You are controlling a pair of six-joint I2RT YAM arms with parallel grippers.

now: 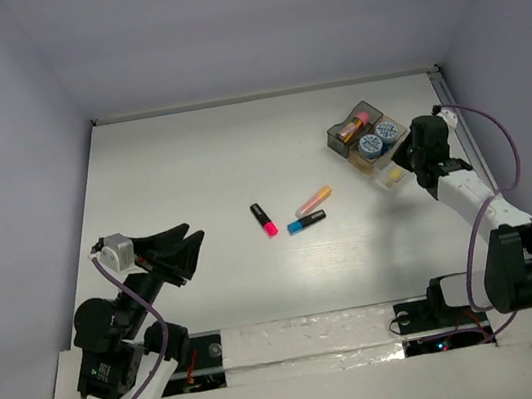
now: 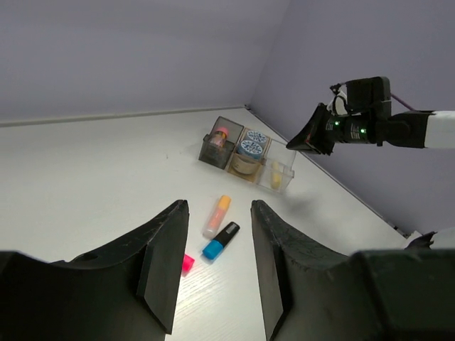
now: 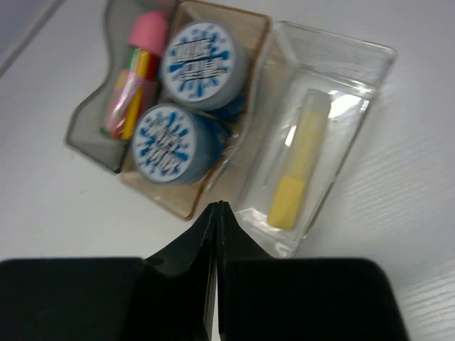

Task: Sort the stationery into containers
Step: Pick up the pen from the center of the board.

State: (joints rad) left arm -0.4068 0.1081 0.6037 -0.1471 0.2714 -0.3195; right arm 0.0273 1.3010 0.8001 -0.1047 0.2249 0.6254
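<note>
Stationery is lying partly inside the tray row [image 1: 333, 138] and partly outside it. The yellow highlighter [image 3: 298, 170] is lying alone in the clear tray [image 3: 341, 39], at the row's end nearest the right arm. Two rolls [image 3: 199, 55] are sitting side by side in the amber tray [image 3: 238, 15], in the middle of the row. The glue stick [image 3: 138, 71] is lying in the grey tray [image 3: 82, 131], at the row's other end.

Three highlighters are lying on the table [image 1: 189, 161], well to the left of the row. The orange one [image 1: 313, 200] is nearest the row, the blue-black one [image 1: 306, 221] is just beside it, and the pink-black one [image 1: 264, 219] is farther left.

The right gripper [image 3: 215, 206] is hovering over the row's near edge, above the wall between the amber and clear trays. Its fingers are pressing together with nothing between them. The left gripper [image 2: 219, 206] is hanging far left of the row, beyond the loose highlighters, with its jaws parted and holding nothing.
</note>
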